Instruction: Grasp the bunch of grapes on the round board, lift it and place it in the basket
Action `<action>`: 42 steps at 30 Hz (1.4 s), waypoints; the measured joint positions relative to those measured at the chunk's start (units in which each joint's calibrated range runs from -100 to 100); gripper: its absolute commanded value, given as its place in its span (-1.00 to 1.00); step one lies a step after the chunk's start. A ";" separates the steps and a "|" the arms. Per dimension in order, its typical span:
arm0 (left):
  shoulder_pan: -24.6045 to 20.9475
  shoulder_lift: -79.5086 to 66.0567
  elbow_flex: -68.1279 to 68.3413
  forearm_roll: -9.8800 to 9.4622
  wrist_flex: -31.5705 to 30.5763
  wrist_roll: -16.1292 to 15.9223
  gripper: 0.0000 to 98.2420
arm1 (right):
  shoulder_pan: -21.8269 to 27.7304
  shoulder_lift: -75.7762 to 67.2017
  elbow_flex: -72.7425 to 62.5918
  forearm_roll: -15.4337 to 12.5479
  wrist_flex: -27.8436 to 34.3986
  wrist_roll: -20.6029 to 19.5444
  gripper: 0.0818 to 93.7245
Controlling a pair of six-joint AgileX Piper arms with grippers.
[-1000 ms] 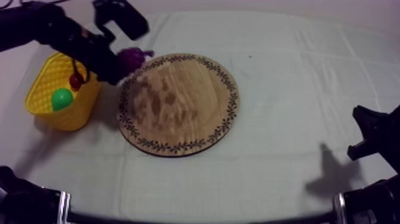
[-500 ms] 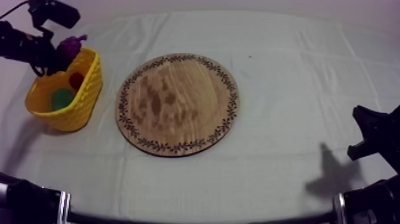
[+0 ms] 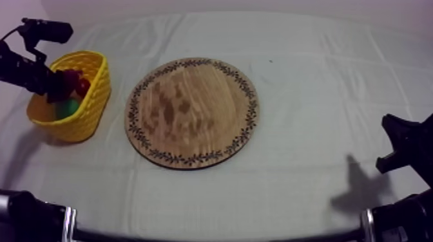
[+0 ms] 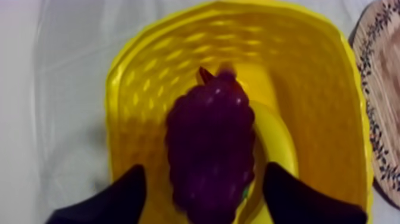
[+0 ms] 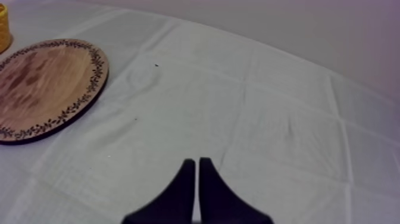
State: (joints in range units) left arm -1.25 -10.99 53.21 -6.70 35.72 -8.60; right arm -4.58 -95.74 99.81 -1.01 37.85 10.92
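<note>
The purple bunch of grapes (image 4: 211, 149) lies inside the yellow basket (image 4: 149, 71), lengthwise between the fingers of my left gripper (image 4: 205, 190). Those fingers stand apart, with a small gap on each side of the bunch. From above, my left gripper (image 3: 55, 87) reaches down into the basket (image 3: 96, 87) at the table's left, and the grapes (image 3: 66, 80) show dark beside a small red fruit (image 3: 82, 85). The wooden board (image 3: 193, 112) at the table's middle is bare. My right gripper (image 5: 197, 179) is shut, low over the cloth at the right (image 3: 396, 145).
A green fruit (image 3: 67, 106) lies in the basket's bottom. The board's patterned rim (image 4: 381, 89) sits just beside the basket. In the right wrist view the board (image 5: 41, 83) lies well off from the shut fingers, across open cloth.
My left arm carried the grapes from the board's edge over to the basket and lowered them into it. Its fingers now stand apart from the bunch. The right arm has not moved.
</note>
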 measured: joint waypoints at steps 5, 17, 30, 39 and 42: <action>0.00 -1.65 -1.48 -0.08 -0.80 2.32 0.74 | 0.00 0.00 0.00 0.00 0.00 0.03 -0.99; 1.17 -16.35 2.81 -0.26 -9.70 9.25 -0.53 | 0.00 0.00 0.00 0.00 0.00 0.03 -0.99; 4.69 -43.93 17.39 -0.28 -9.80 11.74 -0.73 | 0.00 0.00 0.00 0.00 0.00 0.03 -0.99; 4.77 -63.26 31.64 -0.28 -9.96 11.17 -0.78 | 0.00 0.00 0.00 0.00 0.00 0.03 -0.99; 4.66 -68.69 35.80 -0.33 -9.89 10.97 -0.80 | 0.00 0.00 0.00 0.00 0.00 0.03 -0.99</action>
State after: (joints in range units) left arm 3.40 -79.68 89.01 -7.03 25.83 2.37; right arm -4.58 -95.74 99.81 -1.01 37.85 10.95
